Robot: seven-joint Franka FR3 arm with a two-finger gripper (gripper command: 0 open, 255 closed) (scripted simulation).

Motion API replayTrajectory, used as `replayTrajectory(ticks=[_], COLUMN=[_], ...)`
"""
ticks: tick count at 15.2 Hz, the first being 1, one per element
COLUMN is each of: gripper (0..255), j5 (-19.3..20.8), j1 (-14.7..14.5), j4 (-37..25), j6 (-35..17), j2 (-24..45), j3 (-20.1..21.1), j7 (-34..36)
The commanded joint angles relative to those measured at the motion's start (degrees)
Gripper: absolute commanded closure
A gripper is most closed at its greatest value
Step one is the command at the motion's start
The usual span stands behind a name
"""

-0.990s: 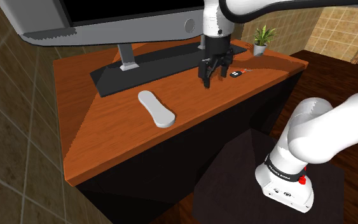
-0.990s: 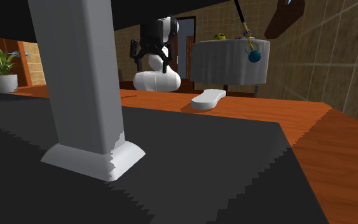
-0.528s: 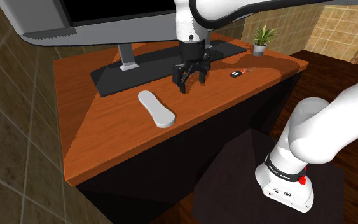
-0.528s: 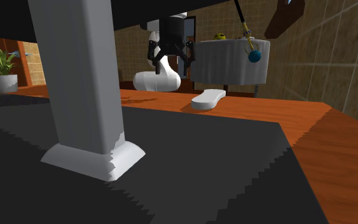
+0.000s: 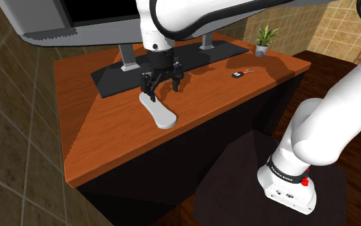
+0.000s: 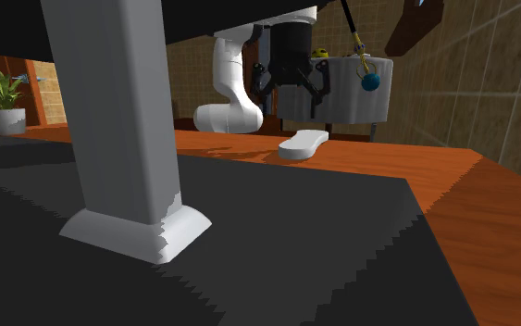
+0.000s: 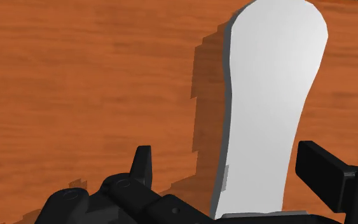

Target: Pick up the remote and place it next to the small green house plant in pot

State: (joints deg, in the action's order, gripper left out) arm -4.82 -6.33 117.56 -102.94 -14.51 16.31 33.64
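Shows the black gripper [image 5: 160, 90] spread open above the white remote [image 5: 159, 110], clasping nothing. Finds that remote flat on the wooden table [image 5: 108, 131] near its robot-side edge, well apart from the potted plant [image 5: 263, 40] at a far corner.

— What's the furniture?
— A wooden desk [image 5: 102, 135] with dark sides, on a brown wood floor [image 5: 333, 72].
— And the walls?
— Dark tiles [image 5: 12, 147] on the shoulder view's left, tan tiles [image 5: 342, 29] at its far right.
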Motion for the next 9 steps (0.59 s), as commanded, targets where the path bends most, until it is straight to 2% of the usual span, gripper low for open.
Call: replayTrajectory(ticks=[1,2,9], gripper=[0,0,0], j5=[0.5,0.7,0.8], j1=[-0.3,-0.5,-0.7], j4=[-3.8,-5.2,-0.3], j6=[-0.5,-0.7,-6.1], j2=[3.7,5.2,5.7], j3=[1.3,1.8,2.0], j7=[2.3,3.3,3.3])
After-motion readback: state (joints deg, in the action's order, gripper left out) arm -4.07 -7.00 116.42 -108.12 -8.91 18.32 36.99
